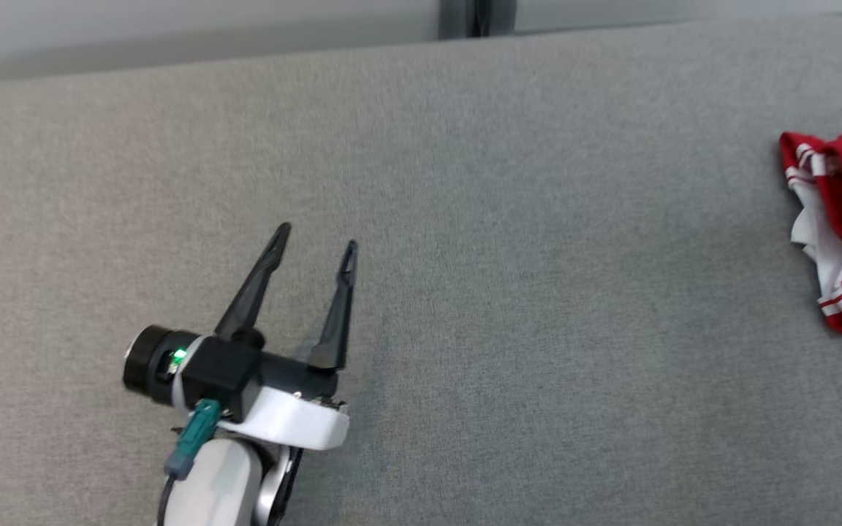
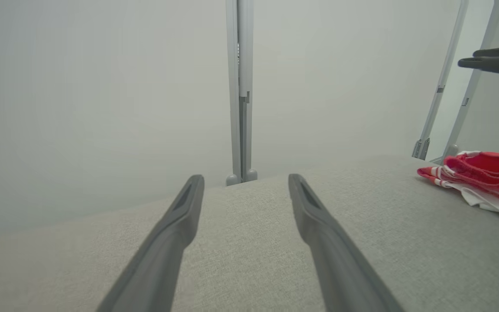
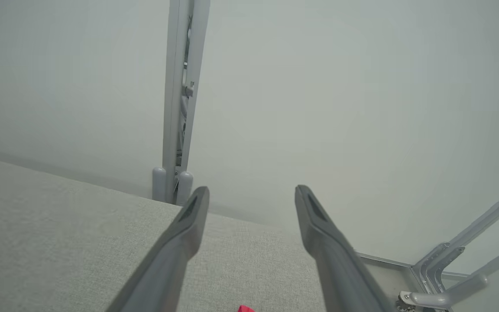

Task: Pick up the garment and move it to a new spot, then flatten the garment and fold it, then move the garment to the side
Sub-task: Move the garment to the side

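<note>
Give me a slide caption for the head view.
Left tool open above the grey fabric surface; a folded red-and-white garment lies at the right edge.

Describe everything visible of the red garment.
The garment is red with white stripes along its edges and a white patch, of soft-looking cloth. It lies folded in a low, layered bundle at the head view's right edge, partly cut off. It rests on the grey fabric surface; nothing else touches it.
</note>
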`<state>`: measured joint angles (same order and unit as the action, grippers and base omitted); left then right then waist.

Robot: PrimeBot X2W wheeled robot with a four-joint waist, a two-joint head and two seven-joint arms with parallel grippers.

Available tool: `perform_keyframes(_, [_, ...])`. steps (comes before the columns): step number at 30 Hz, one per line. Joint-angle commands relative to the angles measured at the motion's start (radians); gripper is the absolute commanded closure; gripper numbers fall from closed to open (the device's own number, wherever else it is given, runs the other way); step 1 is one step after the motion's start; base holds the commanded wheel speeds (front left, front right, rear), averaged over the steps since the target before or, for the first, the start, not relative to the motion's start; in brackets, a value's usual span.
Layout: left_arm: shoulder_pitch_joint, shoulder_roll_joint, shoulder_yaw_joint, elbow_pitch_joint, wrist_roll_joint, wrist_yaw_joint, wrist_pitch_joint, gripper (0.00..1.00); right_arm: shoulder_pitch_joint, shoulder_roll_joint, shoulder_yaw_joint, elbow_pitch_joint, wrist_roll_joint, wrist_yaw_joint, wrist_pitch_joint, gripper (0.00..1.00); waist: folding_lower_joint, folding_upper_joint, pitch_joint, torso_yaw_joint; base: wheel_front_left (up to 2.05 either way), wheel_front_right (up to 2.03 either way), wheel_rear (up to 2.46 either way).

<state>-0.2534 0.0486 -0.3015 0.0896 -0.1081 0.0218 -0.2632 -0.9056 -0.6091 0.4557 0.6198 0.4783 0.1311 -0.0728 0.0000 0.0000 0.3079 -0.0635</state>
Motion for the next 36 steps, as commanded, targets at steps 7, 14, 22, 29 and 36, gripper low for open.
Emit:
perform_keyframes(7, [0.095, 0.004, 0.080, -0.046, 0.007, 0.046, 0.000, 0.00, 0.168, 0.126, -0.077, -0.096, 0.005, 0.000, -0.147, 0.00, 0.0000, 0.0000, -0.133, 0.027, 0.00, 0.00, 0.00])
perform_keyframes(14, [0.162, 0.004, 0.112, -0.070, 0.000, 0.081, 0.000, 0.00, 0.372, 0.278, -0.180, -0.208, -0.070, 0.000, -0.190, 0.00, 0.0000, 0.0000, -0.182, 0.067, 0.00, 0.00, 0.00])
perform_keyframes(22, [0.229, 0.005, 0.138, -0.055, -0.101, 0.090, 0.000, 0.00, 0.572, 0.437, -0.256, -0.310, -0.183, 0.000, -0.193, 0.00, 0.0000, 0.0000, -0.234, 0.092, 0.00, 0.00, 0.00])
perform_keyframes(29, [0.261, 0.004, 0.161, -0.043, -0.170, 0.100, 0.000, 0.00, 0.682, 0.519, -0.271, -0.331, -0.243, 0.000, -0.193, 0.00, 0.0000, 0.0000, -0.257, 0.107, 0.00, 0.00, 0.00])
perform_keyframes(36, [0.284, 0.004, 0.167, -0.021, -0.188, 0.053, 0.000, 0.00, 0.724, 0.537, -0.283, -0.335, -0.288, 0.000, -0.194, 0.00, 0.0000, 0.0000, -0.271, 0.114, 0.00, 0.00, 0.00])
